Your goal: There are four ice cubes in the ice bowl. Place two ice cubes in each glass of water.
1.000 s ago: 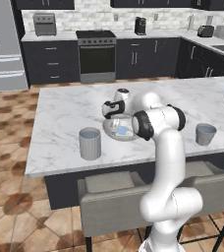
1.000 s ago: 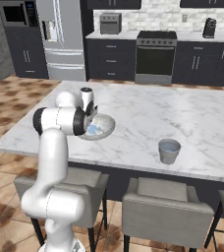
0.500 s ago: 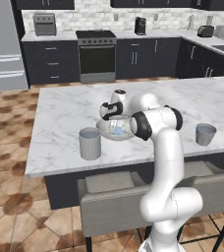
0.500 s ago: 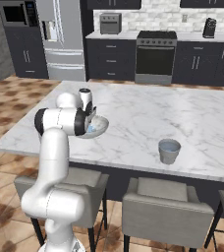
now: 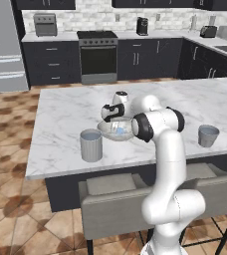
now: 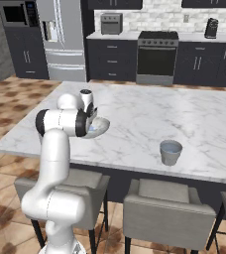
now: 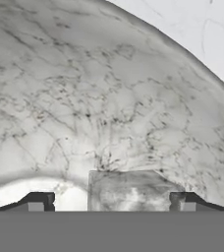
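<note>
I saw one ice cube [image 7: 128, 189] lying in the ice bowl [image 7: 109, 98], right between my gripper [image 7: 111, 203] tips, which stood wide apart and not closed on it. The bowl's rim curved close around. One glass of water [image 5: 91, 145] stood just left; the other [image 5: 208, 135] well right on open marble counter [image 5: 60, 119].

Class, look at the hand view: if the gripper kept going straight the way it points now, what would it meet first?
Most likely the ice cube lying between the gripper's fingertips, and right behind it the inner floor of the ice bowl. Depth is hard to judge here.
</note>
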